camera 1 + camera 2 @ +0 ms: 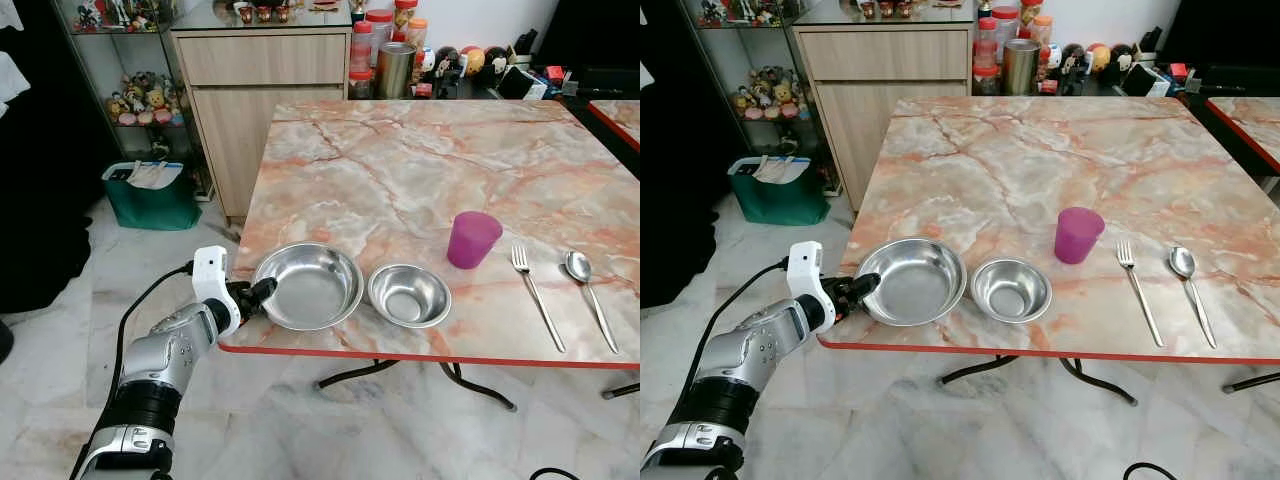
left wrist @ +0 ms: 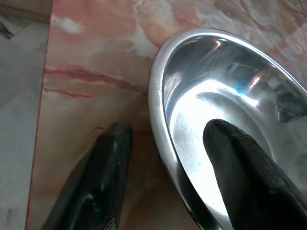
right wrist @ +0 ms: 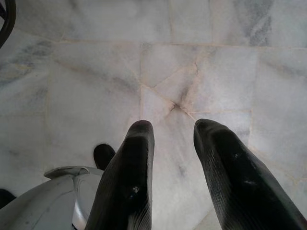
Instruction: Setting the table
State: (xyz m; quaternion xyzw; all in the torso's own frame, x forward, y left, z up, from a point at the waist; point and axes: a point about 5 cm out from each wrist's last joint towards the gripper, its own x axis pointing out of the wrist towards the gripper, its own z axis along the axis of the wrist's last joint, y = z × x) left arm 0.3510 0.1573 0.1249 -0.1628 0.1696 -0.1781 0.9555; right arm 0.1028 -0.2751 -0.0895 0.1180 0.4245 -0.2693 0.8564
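Note:
A large steel bowl [image 1: 310, 285] sits near the front left corner of the marble table [image 1: 400, 160]. My left gripper [image 1: 258, 293] reaches in from the table's left edge and stands open astride the bowl's rim [image 2: 156, 103]. One finger [image 2: 112, 143] rests outside on the tabletop and the other [image 2: 230, 143] is inside the bowl. A smaller steel bowl [image 1: 408, 294] lies just right of the large one. Further right stand a purple cup [image 1: 472, 239], a fork [image 1: 536, 295] and a spoon [image 1: 588, 285]. My right gripper [image 3: 170, 127] hangs open over the floor.
A wooden cabinet [image 1: 260, 90] with jars and a metal canister [image 1: 392, 68] beside it stands behind the table. A green bin [image 1: 150, 195] sits on the marble floor at the left. The corner of a second table [image 1: 620, 115] shows at the right.

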